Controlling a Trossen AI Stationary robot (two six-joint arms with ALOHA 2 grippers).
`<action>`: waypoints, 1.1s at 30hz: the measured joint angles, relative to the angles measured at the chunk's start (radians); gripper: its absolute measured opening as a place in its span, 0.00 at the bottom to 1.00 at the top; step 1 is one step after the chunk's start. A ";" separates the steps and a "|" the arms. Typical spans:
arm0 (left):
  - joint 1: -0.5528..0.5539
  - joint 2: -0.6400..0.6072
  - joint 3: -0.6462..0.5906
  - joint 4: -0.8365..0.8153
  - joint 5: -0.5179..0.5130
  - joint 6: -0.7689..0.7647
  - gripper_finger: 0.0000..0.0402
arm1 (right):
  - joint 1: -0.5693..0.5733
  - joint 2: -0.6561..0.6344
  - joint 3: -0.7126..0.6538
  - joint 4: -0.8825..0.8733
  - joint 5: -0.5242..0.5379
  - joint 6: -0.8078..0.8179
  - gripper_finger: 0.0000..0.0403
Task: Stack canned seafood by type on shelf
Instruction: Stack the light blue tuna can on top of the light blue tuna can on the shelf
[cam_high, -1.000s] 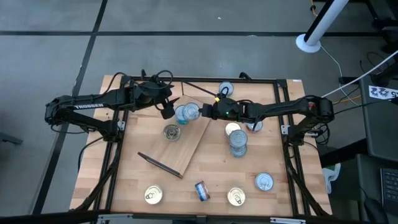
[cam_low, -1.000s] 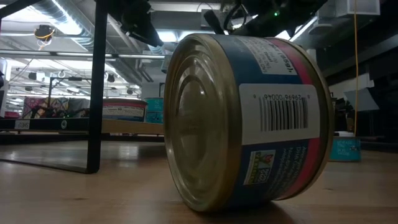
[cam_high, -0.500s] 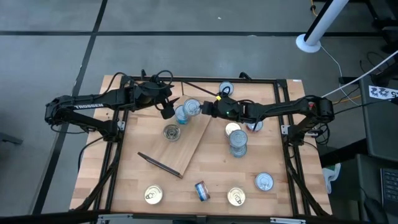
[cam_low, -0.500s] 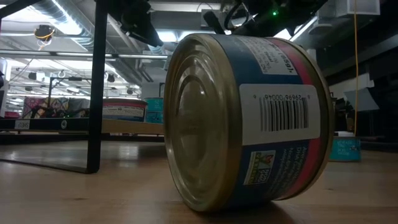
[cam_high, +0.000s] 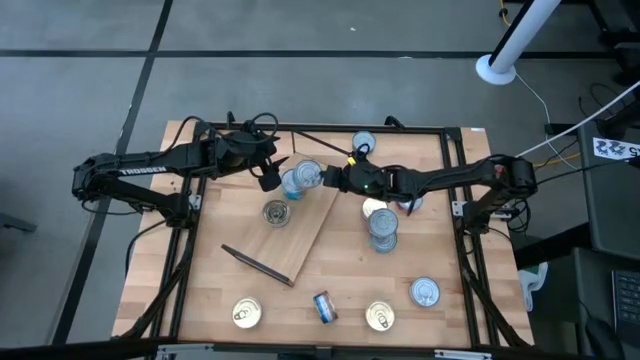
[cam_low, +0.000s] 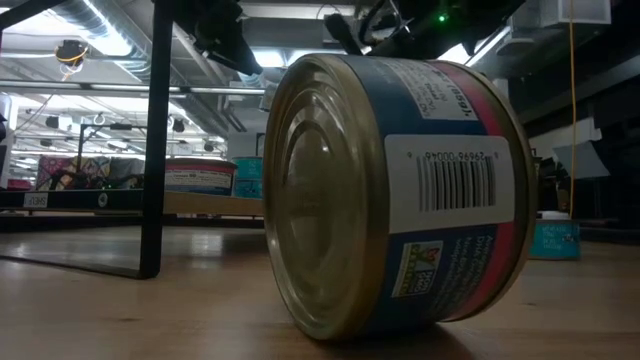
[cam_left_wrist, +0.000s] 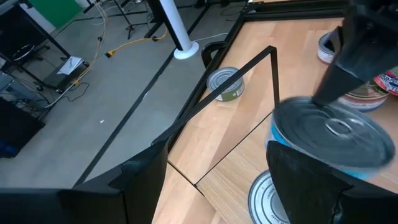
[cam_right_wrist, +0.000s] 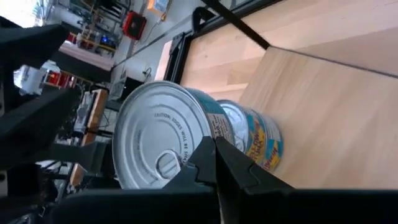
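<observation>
Our left gripper (cam_high: 268, 176) waits spread open beside the shelf (cam_high: 300, 235). Our right gripper (cam_high: 328, 176) is shut, empty, beside a silver-topped can (cam_high: 307, 174) above another there. Most canned seafood (cam_high: 247, 313) lies loose, so we judge stacking barely begun.

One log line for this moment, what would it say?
right jaws: shut, empty, beside silver-topped blue-labelled round tin | above plywood shelf | left jaws: open

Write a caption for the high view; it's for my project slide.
Right claw is shut, empty, next to a silver-topped can over the shelf beside the left claw.
</observation>
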 joint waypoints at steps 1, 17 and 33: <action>0.000 0.000 0.000 0.000 0.000 0.000 0.67 | 0.000 0.010 0.000 0.016 -0.002 0.000 0.00; 0.000 0.000 0.000 -0.005 0.000 -0.005 0.67 | -0.036 0.150 0.124 -0.002 -0.013 -0.016 0.00; 0.000 0.000 0.000 -0.023 0.000 -0.005 0.67 | -0.053 0.183 0.125 -0.026 -0.032 -0.020 0.00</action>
